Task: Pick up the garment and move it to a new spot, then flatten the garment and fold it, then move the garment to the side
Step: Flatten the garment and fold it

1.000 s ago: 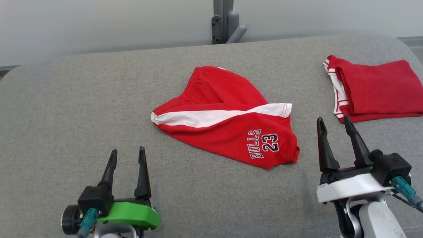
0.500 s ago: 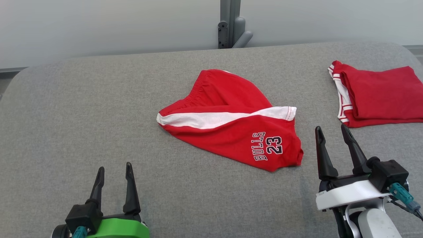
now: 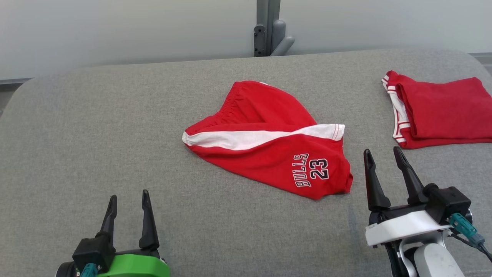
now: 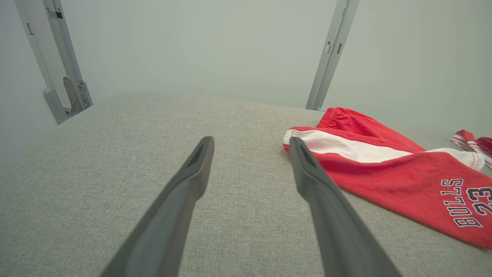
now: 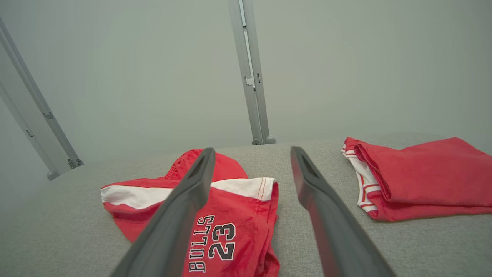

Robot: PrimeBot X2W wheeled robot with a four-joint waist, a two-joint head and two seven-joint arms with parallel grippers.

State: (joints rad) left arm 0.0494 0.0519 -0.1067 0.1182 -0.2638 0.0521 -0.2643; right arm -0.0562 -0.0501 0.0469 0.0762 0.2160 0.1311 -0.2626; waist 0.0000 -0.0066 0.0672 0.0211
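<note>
Shorts (image 3: 265, 142) lie rumpled mid-table (image 3: 115, 134), untouched. My left gripper (image 3: 128, 200) and right gripper (image 3: 381, 154) hover apart from them, both parted, empty. Folded garment (image 3: 442, 111) far right.

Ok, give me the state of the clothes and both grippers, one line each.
Shorts: lying folded over and creased, not held.
Red garment: neatly folded, set off to the right, nothing touching it.
Left gripper: open, empty, apart from the shorts.
Right gripper: open, empty, just right of the shorts.
</note>
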